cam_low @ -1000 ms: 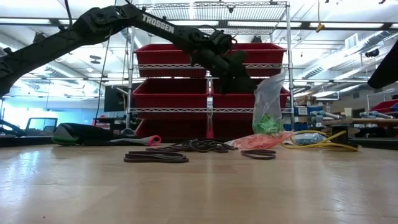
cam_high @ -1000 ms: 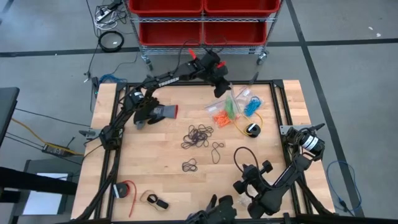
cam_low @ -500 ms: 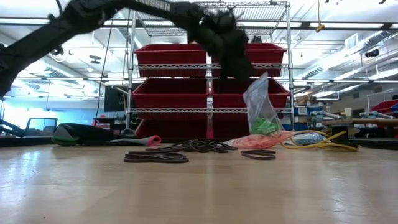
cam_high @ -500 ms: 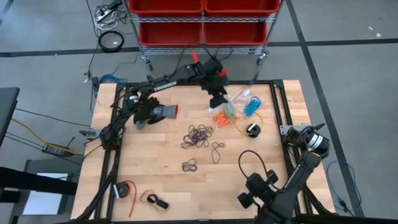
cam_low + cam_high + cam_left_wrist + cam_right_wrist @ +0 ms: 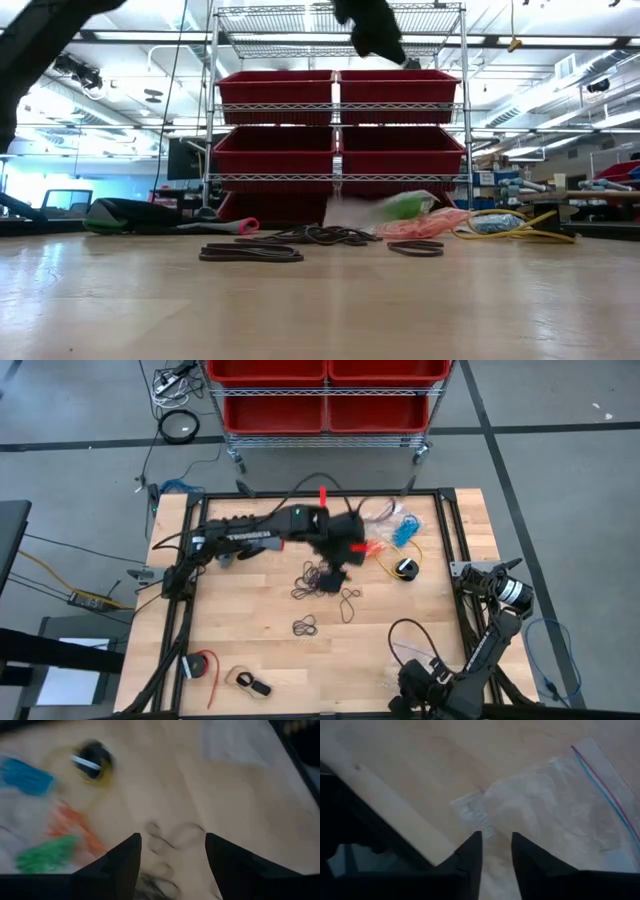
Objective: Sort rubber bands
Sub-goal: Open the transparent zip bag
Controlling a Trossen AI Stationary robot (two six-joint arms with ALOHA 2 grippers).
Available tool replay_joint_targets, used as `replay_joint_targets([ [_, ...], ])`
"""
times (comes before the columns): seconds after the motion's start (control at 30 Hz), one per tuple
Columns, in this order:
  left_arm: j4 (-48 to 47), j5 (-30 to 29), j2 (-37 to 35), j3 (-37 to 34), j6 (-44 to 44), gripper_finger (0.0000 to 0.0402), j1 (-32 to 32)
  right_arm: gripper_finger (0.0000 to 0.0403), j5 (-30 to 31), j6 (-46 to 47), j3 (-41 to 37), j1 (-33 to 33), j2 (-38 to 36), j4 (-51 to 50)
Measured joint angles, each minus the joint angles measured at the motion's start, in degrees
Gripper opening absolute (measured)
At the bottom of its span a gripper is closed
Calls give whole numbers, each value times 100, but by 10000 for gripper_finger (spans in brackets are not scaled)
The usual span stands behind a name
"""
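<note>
The black rubber bands [image 5: 318, 578] lie mid-worktop [image 5: 250, 650], the coloured ones in bags just beyond them. Above the black pile the left gripper [image 5: 172, 855] is moving quickly with jaws part open and empty; a slow descent onto one loop is advised. The right gripper [image 5: 496, 851], narrowly parted, holds nothing.

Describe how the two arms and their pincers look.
Both arms are dark, jointed links. The left arm carries white lettering, a green light and red tabs near its wrist. The left pincer has two flat, pointed black fingers; the right pincer looks alike. The right arm trails looped black cable.
</note>
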Motion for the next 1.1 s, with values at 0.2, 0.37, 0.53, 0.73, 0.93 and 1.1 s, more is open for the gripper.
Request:
replay_joint_targets([
  [0.2, -569, -41, -17, -205, -11, 227, -696, 155, -51, 2, -530, 2, -2, 645],
  [0.37, -487, -39, -17, -794, -13, 227, -1275, 183, -252, 5, -1045, -8, 0, 1299],
  [0.53, 218, -41, -12, -1742, -57, 227, -1812, 189, -289, -1, -1558, -13, -56, 1926],
  [0.73, 1263, -40, -8, -2812, -494, 227, -2126, 153, -346, -118, -1699, -124, -51, 2019],
  [0.93, 1786, 555, -24, -3259, -933, 227, -2141, 33, -330, -630, -1710, -304, -30, 1910],
  [1.1, 1897, 308, -221, -3322, -1093, 227, -2163, 6, -179, -1015, -1702, -491, -22, 1961],
])
